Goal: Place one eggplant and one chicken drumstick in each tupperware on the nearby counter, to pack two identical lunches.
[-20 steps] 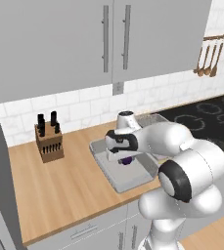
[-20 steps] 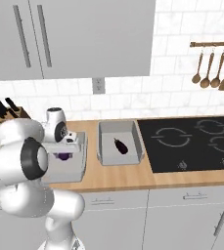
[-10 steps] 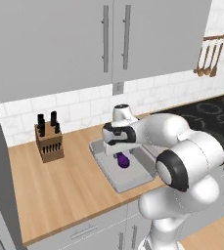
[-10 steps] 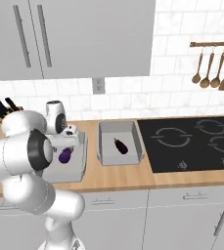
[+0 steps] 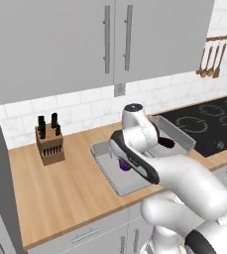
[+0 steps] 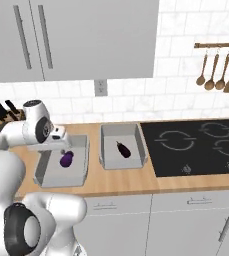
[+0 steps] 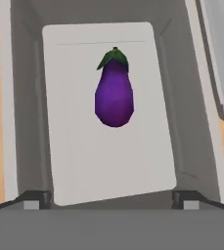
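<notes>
The gripper (image 7: 111, 197), jaws spread and empty, hangs over the left tupperware (image 6: 45, 172), where an eggplant (image 7: 114, 93) lies toward twelve o'clock. Eggplant step looks done; next, fetching a drumstick.

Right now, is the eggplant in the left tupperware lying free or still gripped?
Lying free. The eggplant rests on the tupperware floor, and the gripper is open, its fingertips wide apart and clear of it.

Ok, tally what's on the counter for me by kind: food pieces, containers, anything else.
Eggplants: 2, one in the left tupperware, one in the right tupperware
Tupperware: 2
Drumsticks: 0
Knife block: 1
Total: 5
</notes>
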